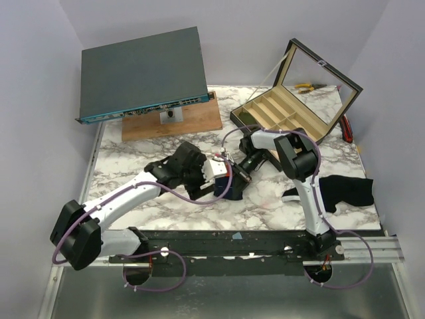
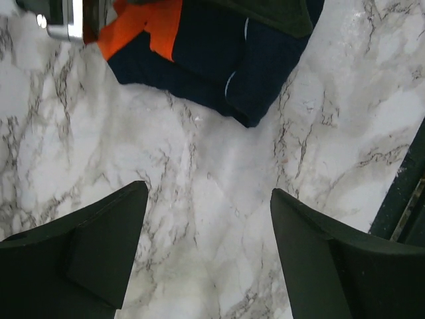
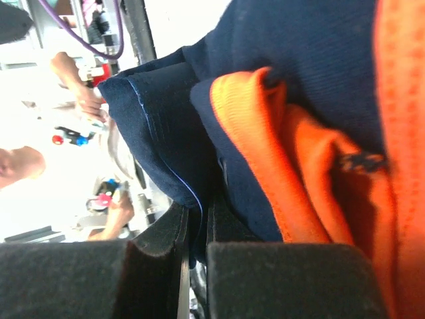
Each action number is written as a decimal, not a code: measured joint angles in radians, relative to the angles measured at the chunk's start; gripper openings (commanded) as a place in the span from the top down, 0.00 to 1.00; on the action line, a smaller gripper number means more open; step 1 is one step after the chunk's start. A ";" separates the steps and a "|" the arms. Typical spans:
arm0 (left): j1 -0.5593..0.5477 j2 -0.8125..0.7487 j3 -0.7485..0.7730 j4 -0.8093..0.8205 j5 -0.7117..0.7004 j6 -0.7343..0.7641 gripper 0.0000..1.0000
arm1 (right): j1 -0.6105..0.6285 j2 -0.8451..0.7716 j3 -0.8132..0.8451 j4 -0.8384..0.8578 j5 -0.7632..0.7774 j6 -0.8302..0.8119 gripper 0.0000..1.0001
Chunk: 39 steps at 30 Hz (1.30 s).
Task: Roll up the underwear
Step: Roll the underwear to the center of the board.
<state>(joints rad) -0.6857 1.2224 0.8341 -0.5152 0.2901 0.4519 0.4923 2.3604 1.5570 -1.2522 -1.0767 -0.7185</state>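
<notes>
One bunched heap, the underwear (image 1: 224, 190), lies just toward 6 o'clock of the centre of the desk (image 1: 123, 158), navy with orange folds showing. The right gripper (image 3: 197, 232) is clamped on a navy edge of it, jaws almost together with the fabric pinched between. The left gripper (image 2: 209, 193) hangs over bare marble with jaws spread wide, holding nothing, and the underwear sits at its 3 o'clock. A black cloth (image 1: 345, 189) lies at the desk's 4 o'clock.
</notes>
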 measured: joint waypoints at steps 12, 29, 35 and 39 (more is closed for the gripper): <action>-0.263 0.267 0.103 0.133 -0.140 0.076 0.09 | -0.003 0.048 0.019 -0.093 -0.010 -0.013 0.96; -0.292 0.484 0.224 0.106 -0.114 0.062 0.32 | -0.015 0.044 0.011 -0.093 0.003 -0.012 0.96; -0.292 0.533 0.251 0.076 -0.079 0.030 0.75 | -0.019 0.039 0.001 -0.092 0.010 -0.003 0.91; -0.291 0.556 0.287 0.042 -0.043 0.009 1.00 | -0.023 0.022 -0.030 -0.077 0.013 0.024 0.83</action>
<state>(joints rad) -0.9768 1.7782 1.1213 -0.4736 0.2470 0.4610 0.4690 2.3821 1.5269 -1.3289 -1.0637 -0.6945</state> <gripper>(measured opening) 0.178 0.126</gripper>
